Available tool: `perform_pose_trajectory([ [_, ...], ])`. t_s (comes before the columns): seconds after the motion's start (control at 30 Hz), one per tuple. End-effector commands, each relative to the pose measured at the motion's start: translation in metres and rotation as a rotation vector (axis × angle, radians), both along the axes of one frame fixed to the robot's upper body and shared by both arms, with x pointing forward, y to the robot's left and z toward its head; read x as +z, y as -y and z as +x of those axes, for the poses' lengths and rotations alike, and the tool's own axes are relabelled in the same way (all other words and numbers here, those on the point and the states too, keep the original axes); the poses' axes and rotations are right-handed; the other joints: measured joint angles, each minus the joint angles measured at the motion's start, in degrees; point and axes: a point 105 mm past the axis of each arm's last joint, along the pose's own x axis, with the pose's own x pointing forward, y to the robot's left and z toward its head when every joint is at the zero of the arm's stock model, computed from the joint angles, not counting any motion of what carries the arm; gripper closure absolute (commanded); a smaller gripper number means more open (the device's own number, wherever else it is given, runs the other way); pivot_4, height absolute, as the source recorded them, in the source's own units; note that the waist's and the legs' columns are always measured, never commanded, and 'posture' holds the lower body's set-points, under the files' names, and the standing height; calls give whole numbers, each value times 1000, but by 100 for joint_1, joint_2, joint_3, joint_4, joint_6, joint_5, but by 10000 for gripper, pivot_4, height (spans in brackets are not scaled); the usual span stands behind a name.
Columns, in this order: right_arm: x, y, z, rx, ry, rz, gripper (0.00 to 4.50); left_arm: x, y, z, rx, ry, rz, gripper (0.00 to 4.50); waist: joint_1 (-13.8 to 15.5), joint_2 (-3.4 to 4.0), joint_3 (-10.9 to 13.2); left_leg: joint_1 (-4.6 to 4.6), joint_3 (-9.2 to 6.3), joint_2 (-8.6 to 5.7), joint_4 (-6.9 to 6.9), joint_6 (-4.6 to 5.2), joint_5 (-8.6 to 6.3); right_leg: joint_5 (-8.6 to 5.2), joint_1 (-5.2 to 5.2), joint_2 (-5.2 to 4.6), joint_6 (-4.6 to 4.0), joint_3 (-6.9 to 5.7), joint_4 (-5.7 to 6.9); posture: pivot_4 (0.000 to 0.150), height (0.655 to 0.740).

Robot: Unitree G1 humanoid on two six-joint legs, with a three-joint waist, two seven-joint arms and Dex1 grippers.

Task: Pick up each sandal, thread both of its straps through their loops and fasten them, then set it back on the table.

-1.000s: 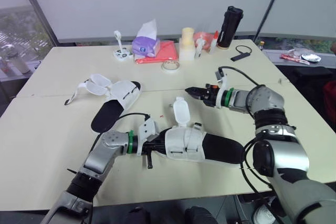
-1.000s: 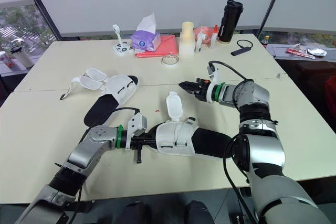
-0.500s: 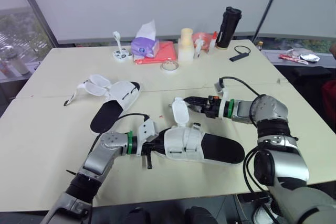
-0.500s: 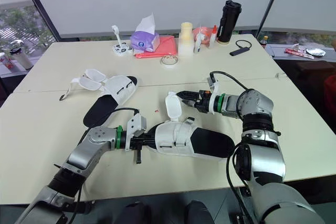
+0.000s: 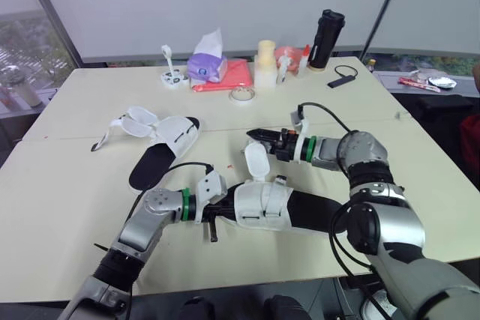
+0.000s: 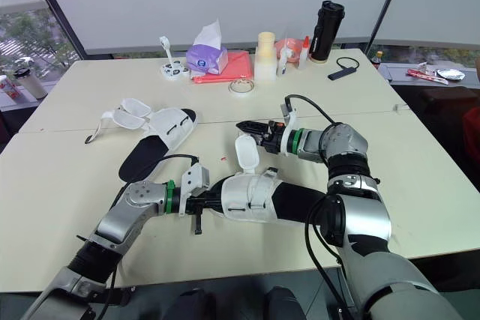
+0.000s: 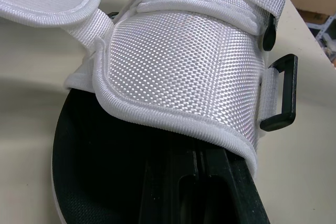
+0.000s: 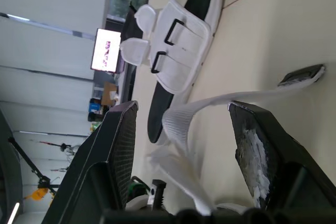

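Tape roll lies beyond spread right claw; left claw clamps near sandal.

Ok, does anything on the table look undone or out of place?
Yes. On the near sandal one strap sticks up loose, not threaded, close to the open right end effector. The far sandal lies with both straps splayed open.

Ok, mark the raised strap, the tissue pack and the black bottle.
raised strap (image 5: 256, 161), left eye view, its rounded tip.
tissue pack (image 5: 208, 67), left eye view, purple wrapper.
black bottle (image 5: 327, 38), left eye view, mid-body.
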Motion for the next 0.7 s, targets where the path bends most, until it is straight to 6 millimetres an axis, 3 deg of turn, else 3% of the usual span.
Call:
perform_pose_trajectory([
  [0.03, 13, -10, 4, 22, 55, 6, 24997, -23, -9, -2, 49, -61, 74, 45000, -2, 0, 0, 0, 0, 0, 0, 0, 0, 0, 0, 0, 0, 0, 0, 1500, 7394],
  [0.17, 21, -11, 7, 22, 80, 27, 44356, -23, -11, -2, 59, -61, 75, 45000, 1, 0, 0, 0, 0, 0, -1, 0, 0, 0, 0, 0, 0, 0, 0, 1500, 7394],
  [0.3, 30, -11, 8, 26, 149, 36, 44356, -24, -12, -3, 61, -65, 76, 45000, -6, 0, 0, 1, 0, 1, -1, 0, 0, 0, 0, 0, 0, 0, 0, 1500, 7394],
  [0.43, 59, -10, 0, 58, 423, 51, 44356, -24, -12, -4, 62, -67, 77, 45000, -5, 1, 1, 1, 1, 1, -2, 0, 0, 0, -1, 1, 0, 0, 0, 1500, 7394],
  [0.53, 67, -17, -26, 156, 693, -78, 44356, -25, -12, -5, 56, -73, 80, 45000, -1, 2, 1, -2, -1, 1, -2, 0, 0, 0, -4, 1, 0, 0, 0, 1500, 7394],
  [0.63, 58, -28, -68, 324, 971, -235, 44356, -26, -12, -6, 45, -81, 88, 45000, 7, 2, 1, -5, -4, 1, -5, 0, 0, 0, -5, 1, 1, -1, -1, 1500, 7394],
  [0.7, 41, -30, -90, 430, 1145, -377, 44356, -27, -12, -6, 39, -84, 91, 45000, 9, 2, 1, -6, -7, 1, -6, 0, 0, -1, -5, 2, 2, -3, -4, 1500, 7394],
])
